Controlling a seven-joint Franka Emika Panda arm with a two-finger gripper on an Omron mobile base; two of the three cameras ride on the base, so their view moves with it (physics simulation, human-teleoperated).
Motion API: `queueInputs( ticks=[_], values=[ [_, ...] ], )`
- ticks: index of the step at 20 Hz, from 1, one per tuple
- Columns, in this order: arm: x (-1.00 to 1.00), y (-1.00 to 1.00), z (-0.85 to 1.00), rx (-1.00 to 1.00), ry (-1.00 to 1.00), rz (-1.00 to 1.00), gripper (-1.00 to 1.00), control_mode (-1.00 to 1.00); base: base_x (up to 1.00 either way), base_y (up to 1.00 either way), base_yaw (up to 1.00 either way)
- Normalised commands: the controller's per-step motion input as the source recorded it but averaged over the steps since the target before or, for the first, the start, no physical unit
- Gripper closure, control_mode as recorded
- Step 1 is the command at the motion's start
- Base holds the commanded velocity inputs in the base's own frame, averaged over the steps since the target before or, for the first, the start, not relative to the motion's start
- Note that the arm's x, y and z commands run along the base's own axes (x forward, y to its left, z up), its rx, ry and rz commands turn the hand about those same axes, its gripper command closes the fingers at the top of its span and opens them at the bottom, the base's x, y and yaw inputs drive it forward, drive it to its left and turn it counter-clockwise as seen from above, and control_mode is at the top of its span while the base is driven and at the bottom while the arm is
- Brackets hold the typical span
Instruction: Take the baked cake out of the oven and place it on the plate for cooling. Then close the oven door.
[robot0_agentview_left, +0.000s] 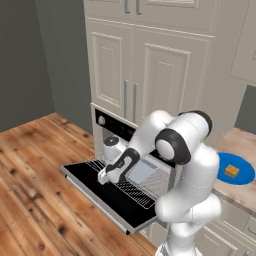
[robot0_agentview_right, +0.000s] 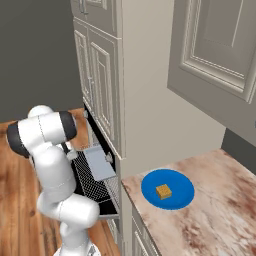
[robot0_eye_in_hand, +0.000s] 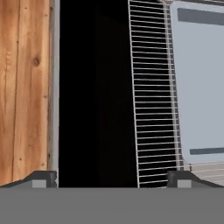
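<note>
Cake (robot0_agentview_right: 163, 191) already sits on the blue plate (robot0_agentview_right: 183, 198) on the counter, so only door closing remains: gripper (robot0_agentview_left: 108, 174), released and empty, hovers over the lowered oven door (robot0_agentview_left: 100, 192), needs its front edge.

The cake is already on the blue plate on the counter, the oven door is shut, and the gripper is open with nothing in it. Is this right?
One thing is wrong: the oven door is not shut. It lies folded down, open, as the left base view shows, with the wire rack pulled out over it. The rest holds: the cake sits on the blue plate, and the gripper is open and empty.
</note>
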Motion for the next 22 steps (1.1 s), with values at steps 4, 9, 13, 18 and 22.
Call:
queueInputs(
  ticks=[4, 9, 13, 18, 22],
  values=[
    [0.55, 0.16, -0.40, 0.00, 0.05, -0.13, -1.00, -1.00, 0.00, 0.00, 0.00],
    [0.50, 0.18, -0.39, 0.00, 0.01, -0.10, -1.00, -1.00, 0.00, 0.00, 0.00],
    [0.42, 0.12, -0.35, 0.00, 0.00, -0.08, -1.00, -1.00, 0.00, 0.00, 0.00],
    [0.47, 0.01, -0.32, 0.00, 0.05, -0.06, -1.00, -1.00, 0.00, 0.00, 0.00],
    [0.45, 0.00, -0.32, 0.01, 0.08, -0.03, -1.00, -1.00, 0.00, 0.00, 0.00]
  ],
)
